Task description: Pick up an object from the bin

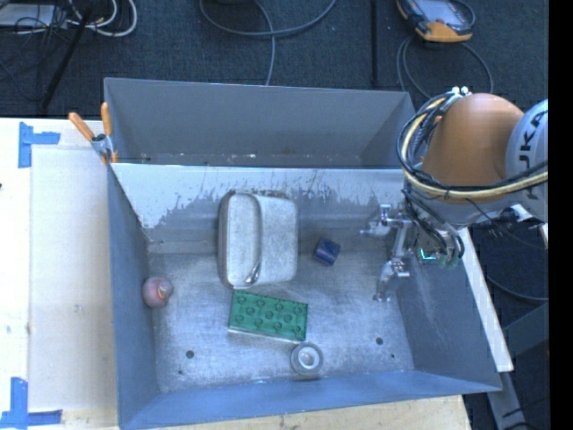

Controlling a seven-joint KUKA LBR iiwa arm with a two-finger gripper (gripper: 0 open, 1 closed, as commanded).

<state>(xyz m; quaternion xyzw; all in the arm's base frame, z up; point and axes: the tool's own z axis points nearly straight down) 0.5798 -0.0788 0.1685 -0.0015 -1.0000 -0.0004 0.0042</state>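
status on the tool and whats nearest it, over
Tool open, empty, at the right side of the bin. Nearest thing: small blue block, apart from it, toward the middle. Nothing between them.

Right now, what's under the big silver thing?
The silver case lies on the bin floor. Anything beneath it is covered. The green studded plate sits just beside its near edge.

The arm (535,141) is reaching in from three o'clock, its orange-covered wrist (474,146) looped with cables (414,141). The gripper (388,256) is pointing toward nine o'clock, fingers (380,227) spread apart.
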